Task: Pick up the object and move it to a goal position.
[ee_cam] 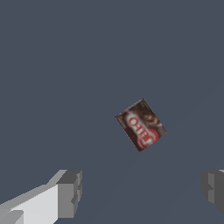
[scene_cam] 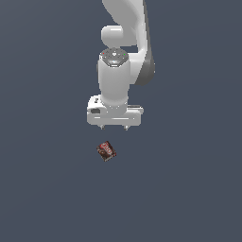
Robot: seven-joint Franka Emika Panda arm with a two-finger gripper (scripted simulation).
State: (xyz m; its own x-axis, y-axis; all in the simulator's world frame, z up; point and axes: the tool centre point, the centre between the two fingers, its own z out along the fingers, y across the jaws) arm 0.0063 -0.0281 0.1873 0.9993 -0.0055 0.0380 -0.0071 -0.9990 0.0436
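The object (scene_cam: 107, 151) is a small flat box, dark brown and red with a pale label, lying tilted on the dark grey floor. My gripper (scene_cam: 114, 127) hangs above it and slightly towards the exterior view's right, not touching it. Its two short fingertips (scene_cam: 102, 126) stand wide apart, so it is open with nothing between them. In the wrist view the object (ee_cam: 140, 124) lies ahead of the gripper (ee_cam: 142, 192), whose grey fingers (ee_cam: 70, 192) frame the picture's lower corners.
The white arm (scene_cam: 124, 56) rises behind the gripper towards the top of the exterior view. A plain dark grey floor (scene_cam: 189, 189) surrounds the box on all sides.
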